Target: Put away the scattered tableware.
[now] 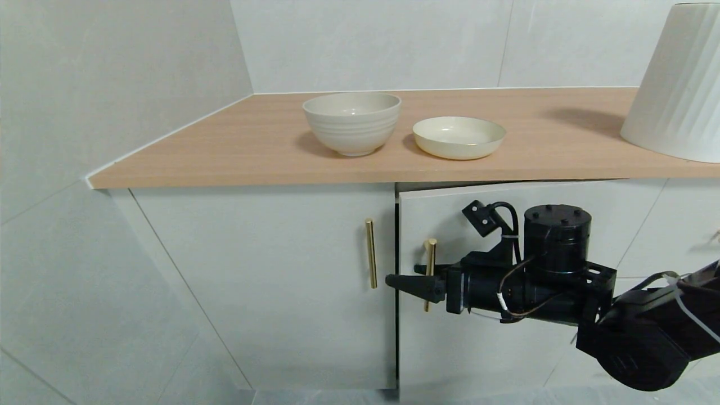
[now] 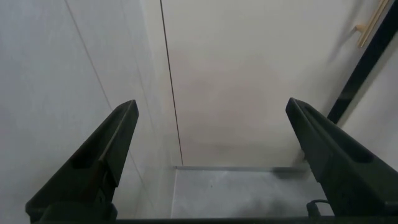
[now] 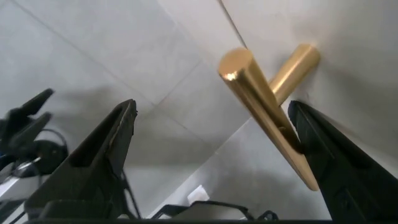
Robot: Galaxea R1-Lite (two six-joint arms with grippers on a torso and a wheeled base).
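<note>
1. The bowl (image 1: 352, 122) and the shallow dish (image 1: 459, 136) sit side by side on the wooden countertop (image 1: 225, 152), toward its back-left corner. They're near each other but not touching, both upright, and empty as far as I can see
2. Handling guess: both look like glazed ceramic, so stiff, a bit heavy, slick, and likely to chip if knocked. For the bowl I'd pinch the rim wall, one finger inside and one outside. The dish is low and flared, so its rim edge is the only real hold, and I'd expect it to want to tip or slide out
3. Below them is the cabinet. The right door (image 1: 439, 349) looks cracked open a little along its top edge, and the left door (image 1: 253, 292) looks closed with its left door handle (image 1: 370, 253) untouched
4. The right gripper (image 1: 408, 277) is down at the right door handle (image 1: 430, 270). From its wrist camera that brass bar runs between the fingers (image 3: 99, 155), close against one of them. The jaws are spread wide, not pinched on it
5. The left gripper (image 2: 211, 106) is spread wide too, with nothing in it, pointing at the cabinet front low down near the floor
6. My read: the cupboard needs opening first, and nothing's been picked up yet. A white pleated shade (image 1: 675, 84) stands at the counter's right end, well apart from the dishes
</note>
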